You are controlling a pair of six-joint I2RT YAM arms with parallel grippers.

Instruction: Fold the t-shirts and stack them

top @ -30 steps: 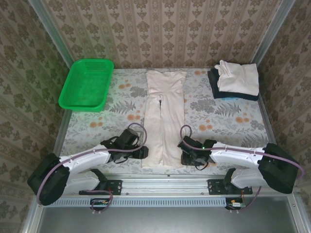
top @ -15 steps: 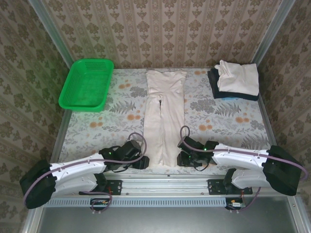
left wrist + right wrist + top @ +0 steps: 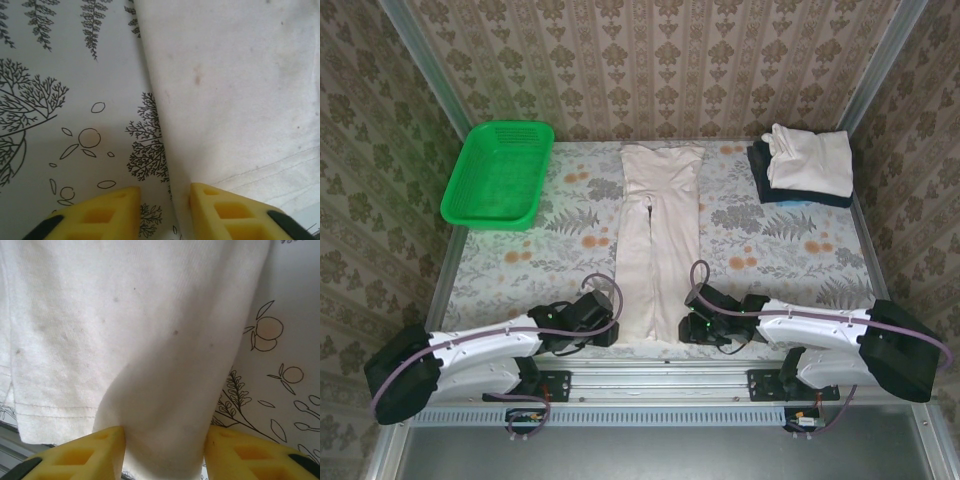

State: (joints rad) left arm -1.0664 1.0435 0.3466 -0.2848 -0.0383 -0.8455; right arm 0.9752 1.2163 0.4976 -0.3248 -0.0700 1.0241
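Cream shirt, folded long, faintly spotted. Left end effector spread astride its edge; right end effector spread, hem cloth bunched between.

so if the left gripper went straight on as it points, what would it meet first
Most likely the side edge of the cream t-shirt, lying right ahead of the open left gripper; the printed tablecloth is beside it, depth unclear.

t-shirt laid lengthwise | left gripper, right gripper at near hem
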